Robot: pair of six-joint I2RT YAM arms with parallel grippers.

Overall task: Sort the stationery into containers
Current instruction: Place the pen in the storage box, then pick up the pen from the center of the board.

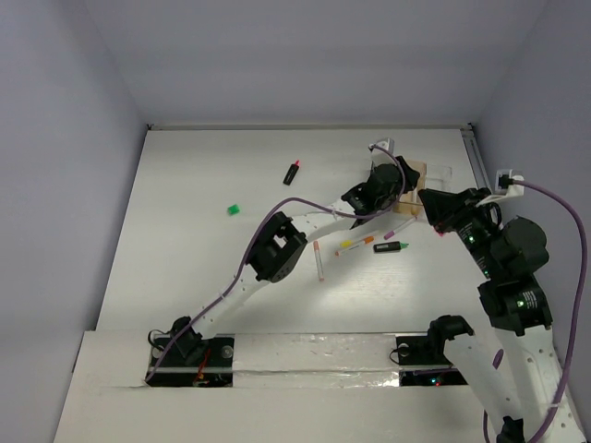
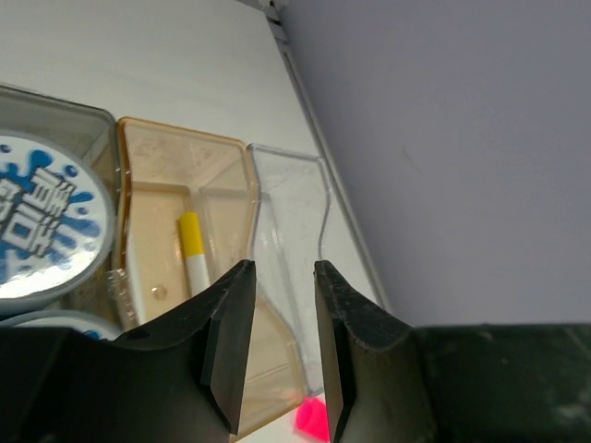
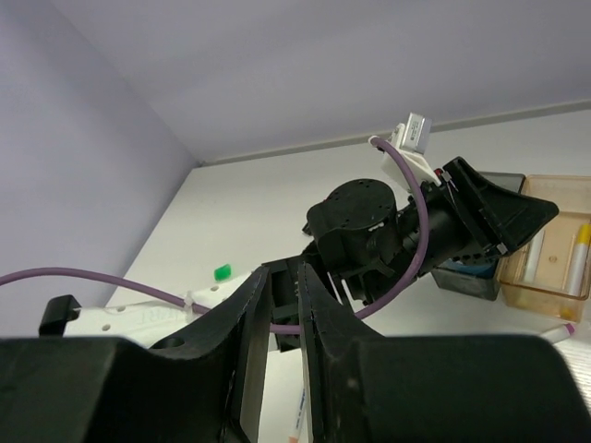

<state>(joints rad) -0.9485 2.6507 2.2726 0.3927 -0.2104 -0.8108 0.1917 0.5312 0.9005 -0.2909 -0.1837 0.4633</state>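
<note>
The containers are a joined row: a dark grey tray [image 2: 88, 125] holding two blue-white rolls [image 2: 42, 217], an amber tray [image 2: 217, 175] with a yellow-capped pen [image 2: 192, 247], and a clear tray [image 2: 294, 208]. My left gripper [image 2: 282, 272] hovers over the amber and clear trays, its jaws a little apart with nothing between them. My right gripper [image 3: 283, 275] is held high above the table, narrowly open and holding nothing. On the table lie a pink-white pen [image 1: 319, 261], a yellow-orange pen [image 1: 355, 244], a purple pen [image 1: 399, 226] and a green-capped black highlighter [image 1: 391, 247].
A black highlighter with a red-pink cap [image 1: 292, 172] and a loose green cap [image 1: 234, 209] lie farther left. Something small and pink [image 2: 314, 420] shows by the amber tray's near corner. The left arm's wrist [image 3: 369, 231] crosses the middle of the right wrist view. The side wall stands just right of the trays.
</note>
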